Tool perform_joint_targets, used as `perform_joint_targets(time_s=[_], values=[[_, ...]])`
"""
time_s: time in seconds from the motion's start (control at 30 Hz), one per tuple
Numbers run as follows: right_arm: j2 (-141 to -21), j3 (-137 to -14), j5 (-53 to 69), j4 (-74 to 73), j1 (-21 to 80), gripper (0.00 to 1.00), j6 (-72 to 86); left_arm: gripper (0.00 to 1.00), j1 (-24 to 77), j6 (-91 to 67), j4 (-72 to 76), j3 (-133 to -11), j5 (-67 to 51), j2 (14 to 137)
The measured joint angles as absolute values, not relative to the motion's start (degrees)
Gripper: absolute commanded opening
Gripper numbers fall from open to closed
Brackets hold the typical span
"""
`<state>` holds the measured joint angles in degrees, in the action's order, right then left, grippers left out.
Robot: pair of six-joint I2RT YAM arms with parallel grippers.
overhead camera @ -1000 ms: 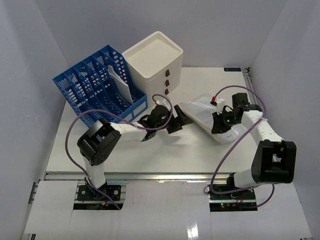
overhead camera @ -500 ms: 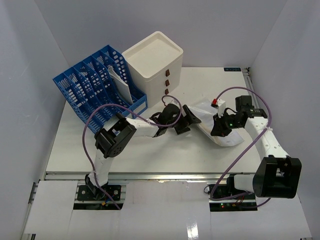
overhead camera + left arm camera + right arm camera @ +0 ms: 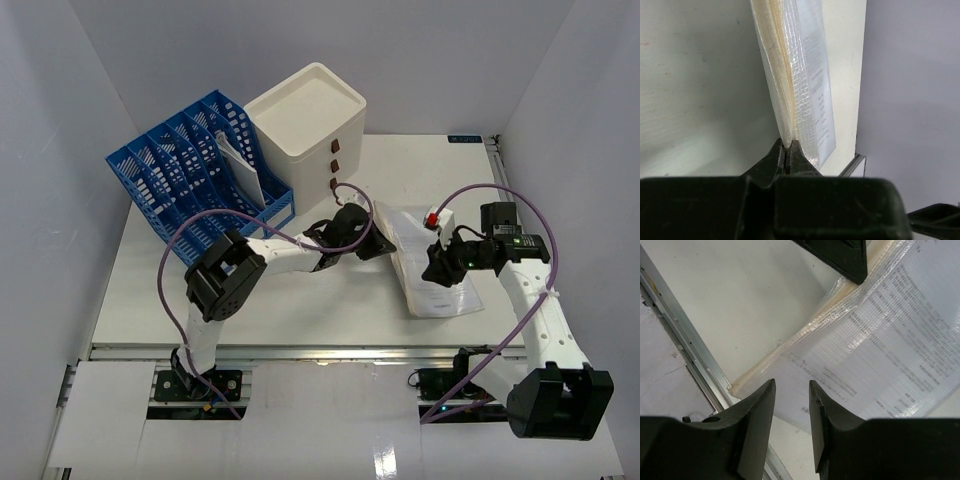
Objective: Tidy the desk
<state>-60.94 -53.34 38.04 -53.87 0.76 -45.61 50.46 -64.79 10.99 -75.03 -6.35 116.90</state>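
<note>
Risk first: left hand [image 3: 786, 150] is clenched on just the zip edge of the clear doc pouch [image 3: 805, 90], held only at its fingertips, so the bite is thin. The pouch looks floppy & slick. If it's lifted fast it'll prob sag, swing or slip out, and the sheets inside could bunch. The rest of the pouch lies on the desk [image 3: 300, 320] right under the right hand [image 3: 791, 390], close to the front rail, so a drag could snag there. The hands are also near each other: the left's tip shows just ahead of the right in its wrist view, so a careless move risks a bump.

Pose: left arm reaches fwd & across, hand rolled sideways, and the gripped edge looks tipped up off the desk. Right arm is bent at the elbow w/ wrist angled down. Its hand hovers over the pouch w/ jaws parted, holding nothing, and I see no contact. Blue file rack [image 3: 200, 170] & white drawer box [image 3: 305, 120] stand beyond the left hand.
</note>
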Motion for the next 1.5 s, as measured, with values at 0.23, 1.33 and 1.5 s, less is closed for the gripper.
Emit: perform_joint_targets(time_s=[0.23,1.33,1.5], values=[[-60.0,-53.3,38.4,-53.9,0.8,0.58,-46.8,0.0,50.5,-60.3,8.8,-72.7,-5.2,109.4],[-45.6,-37.7,49.2,-20.3,0.8,0.92,-33.1,0.0,50.8,6.5,-13.3,-85.2,48.9,49.1],[-45.6,-36.6,49.9,-18.9,0.8,0.92,-31.7,0.0,50.8,20.6,-1.3,-84.0,54.7,57.6]])
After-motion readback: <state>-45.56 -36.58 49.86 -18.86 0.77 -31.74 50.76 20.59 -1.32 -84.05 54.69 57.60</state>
